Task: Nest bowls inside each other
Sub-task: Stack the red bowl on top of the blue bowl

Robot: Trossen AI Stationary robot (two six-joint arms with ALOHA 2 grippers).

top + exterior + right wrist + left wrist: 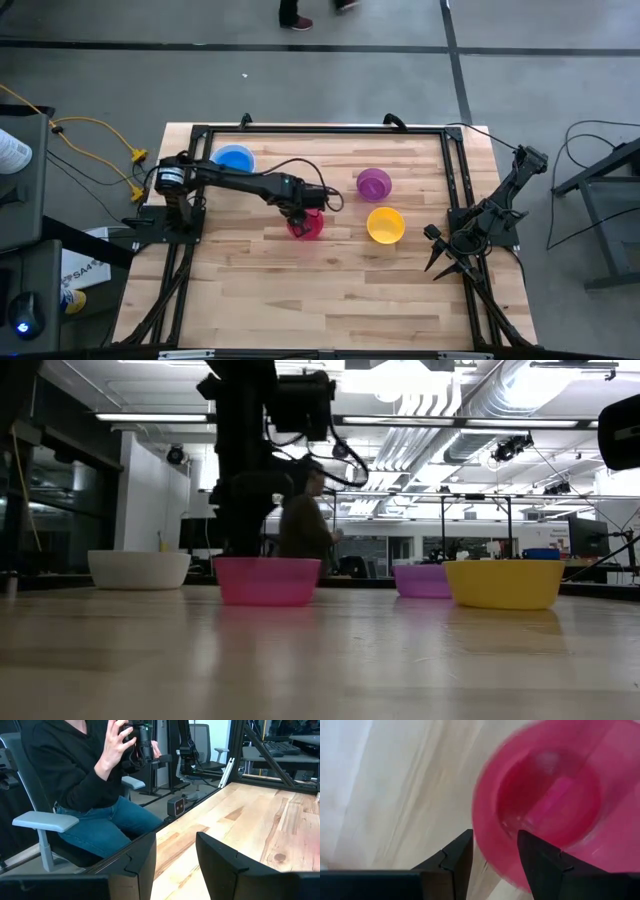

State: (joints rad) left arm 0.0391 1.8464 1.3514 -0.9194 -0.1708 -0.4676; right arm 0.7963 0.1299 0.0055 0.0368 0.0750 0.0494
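A red bowl (308, 226) (267, 580) stands upright on its base near the table's middle. My left gripper (300, 216) (495, 837) points down over its rim, open. One finger (456, 857) stands outside the wall and the other (540, 862) over the hollow. I cannot see either touching it. A purple bowl (374, 183) and a yellow bowl (385, 225) stand to the right. At the far left a blue bowl (233, 159) seems to sit inside the white bowl (140, 569). My right gripper (440, 262) (175, 840) waits open at the right edge.
A black metal frame (320, 130) runs round the wooden table. A person (85, 780) sits on a chair beyond the table's edge, and another person (305, 520) shows in the room behind. Bare wood (320, 300) lies toward the near edge.
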